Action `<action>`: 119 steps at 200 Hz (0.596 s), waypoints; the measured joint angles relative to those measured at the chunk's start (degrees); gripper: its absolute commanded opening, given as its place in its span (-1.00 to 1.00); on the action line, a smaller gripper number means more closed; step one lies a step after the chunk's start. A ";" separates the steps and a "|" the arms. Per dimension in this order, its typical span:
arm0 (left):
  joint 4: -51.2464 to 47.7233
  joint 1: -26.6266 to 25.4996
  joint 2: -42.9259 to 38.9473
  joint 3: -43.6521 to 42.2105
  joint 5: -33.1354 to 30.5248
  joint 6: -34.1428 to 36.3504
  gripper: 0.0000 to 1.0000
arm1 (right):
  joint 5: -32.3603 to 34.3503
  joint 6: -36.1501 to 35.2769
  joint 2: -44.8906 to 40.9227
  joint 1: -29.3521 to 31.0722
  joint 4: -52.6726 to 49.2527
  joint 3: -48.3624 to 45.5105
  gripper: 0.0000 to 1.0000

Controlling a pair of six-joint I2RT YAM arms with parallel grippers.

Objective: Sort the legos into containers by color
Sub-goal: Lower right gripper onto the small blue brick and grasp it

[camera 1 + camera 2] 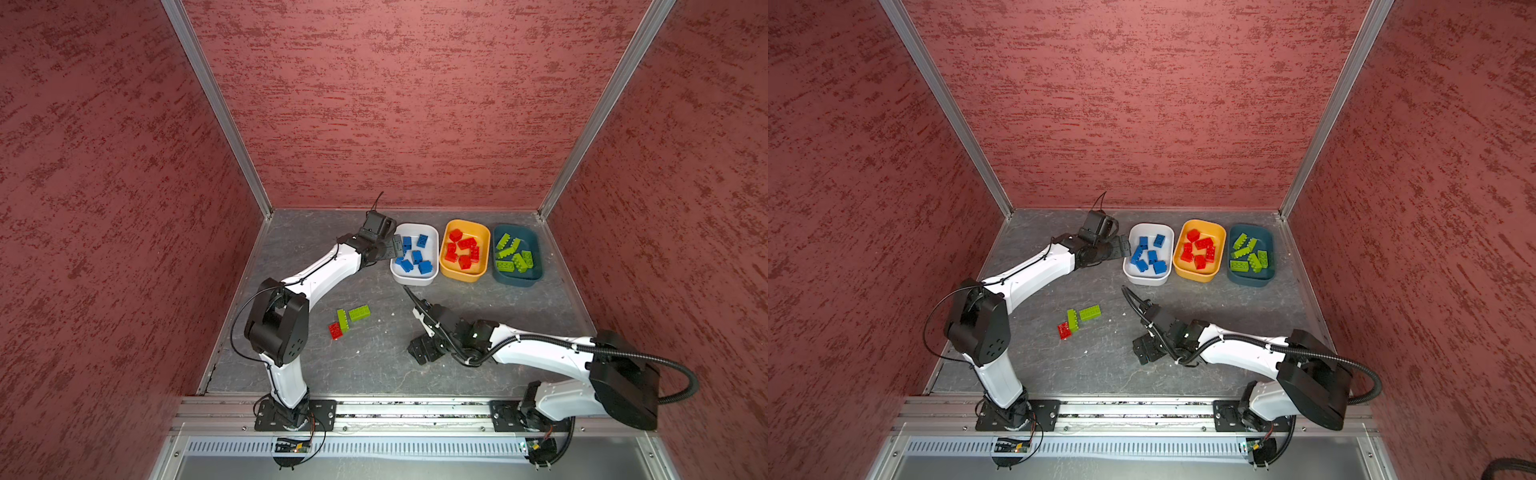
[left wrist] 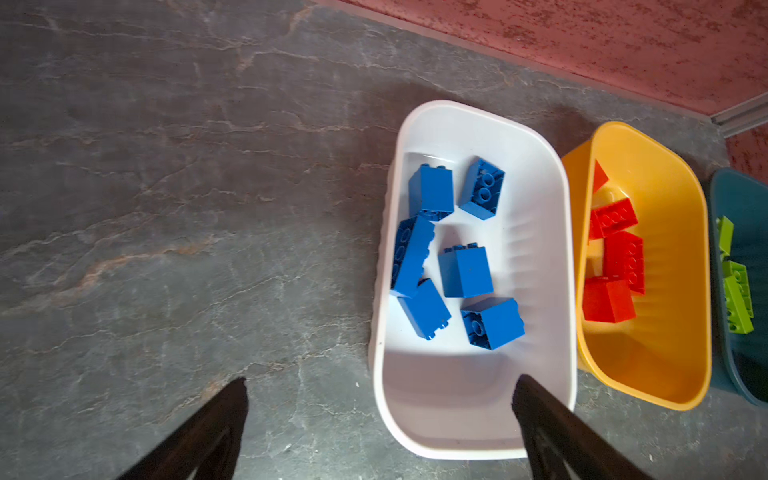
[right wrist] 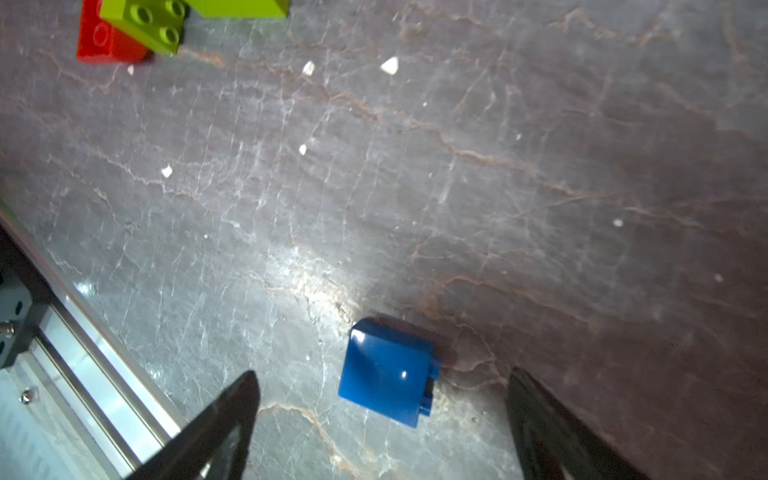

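Blue bricks (image 2: 465,270) lie in the white tub (image 2: 540,249), left pincer (image 2: 381,380) spread wide.

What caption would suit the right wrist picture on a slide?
The right arm's open fingers flank a blue brick lying on the grey table.

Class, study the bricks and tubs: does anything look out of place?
Four bricks lie unsorted on the table: a red brick touching a green brick, a second green brick beside them, and a blue brick tipped on its side. The tubs hold one colour each.
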 measured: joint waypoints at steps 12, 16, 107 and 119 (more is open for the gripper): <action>0.04 0.57 -0.68 -1.42 -0.24 -0.48 0.99 | 1.01 0.50 1.62 0.85 -0.94 0.46 0.47; 0.04 0.72 -0.81 -1.77 -0.28 -0.63 0.99 | 1.42 0.52 2.45 1.16 -1.46 0.81 0.46; 0.42 2.21 -2.58 -4.66 -1.44 -2.21 0.99 | 9.62 3.54 10.95 5.14 -6.80 6.05 -0.02; 0.48 2.29 -2.58 -4.70 -1.38 -2.38 0.99 | 10.01 3.56 10.73 5.14 -6.78 5.77 -0.09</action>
